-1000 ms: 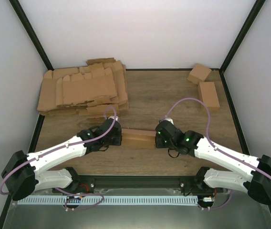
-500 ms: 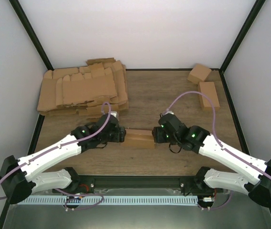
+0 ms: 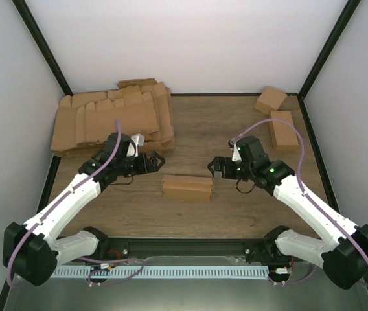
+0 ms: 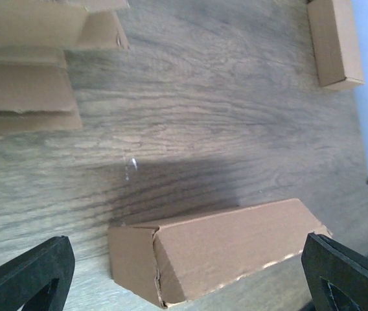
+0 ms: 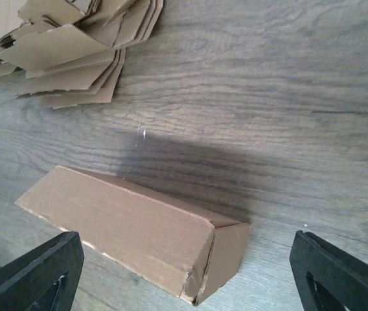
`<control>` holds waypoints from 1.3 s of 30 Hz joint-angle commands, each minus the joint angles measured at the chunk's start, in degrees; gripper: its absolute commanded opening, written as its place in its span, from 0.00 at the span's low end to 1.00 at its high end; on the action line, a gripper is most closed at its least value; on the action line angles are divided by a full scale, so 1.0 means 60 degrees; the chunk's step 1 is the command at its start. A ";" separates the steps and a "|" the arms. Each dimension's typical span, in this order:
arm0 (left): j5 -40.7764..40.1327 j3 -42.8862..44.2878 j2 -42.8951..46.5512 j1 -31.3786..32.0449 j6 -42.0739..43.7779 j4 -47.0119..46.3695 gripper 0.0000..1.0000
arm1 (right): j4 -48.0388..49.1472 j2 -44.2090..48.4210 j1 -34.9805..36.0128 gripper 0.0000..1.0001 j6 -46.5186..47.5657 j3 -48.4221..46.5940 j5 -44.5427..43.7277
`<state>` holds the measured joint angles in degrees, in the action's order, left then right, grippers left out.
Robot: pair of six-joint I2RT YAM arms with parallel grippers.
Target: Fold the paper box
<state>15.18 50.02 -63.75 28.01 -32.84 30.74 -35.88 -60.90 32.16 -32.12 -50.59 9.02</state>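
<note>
The paper box (image 3: 187, 188) is a closed small oblong brown box lying on the wooden table, between the two arms. It also shows in the left wrist view (image 4: 223, 249) and in the right wrist view (image 5: 138, 233). My left gripper (image 3: 156, 159) is open and empty, up and to the left of the box, apart from it. My right gripper (image 3: 215, 168) is open and empty, up and to the right of the box, apart from it.
A big pile of flat cardboard blanks (image 3: 113, 123) lies at the back left. Two finished brown boxes (image 3: 271, 100) (image 3: 283, 129) lie at the back right, by the black frame edge. White walls close in the table.
Both grippers let go of the box ends, opened and drew back, up and away from it, left arm to the left, right arm to the right. The box stays on the table.
</note>
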 commanded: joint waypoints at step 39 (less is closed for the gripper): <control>0.4893 -0.3501 -0.0924 -0.1513 -0.1597 -0.3895 0.70 | 0.2738 -0.0003 -0.1791 0.65 -0.1136 0.3242 0.4591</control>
<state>43.70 30.26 -69.52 19.09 -41.12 9.98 -20.80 -61.04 21.82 -38.41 -31.70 35.62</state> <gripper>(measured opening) 0.709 0.654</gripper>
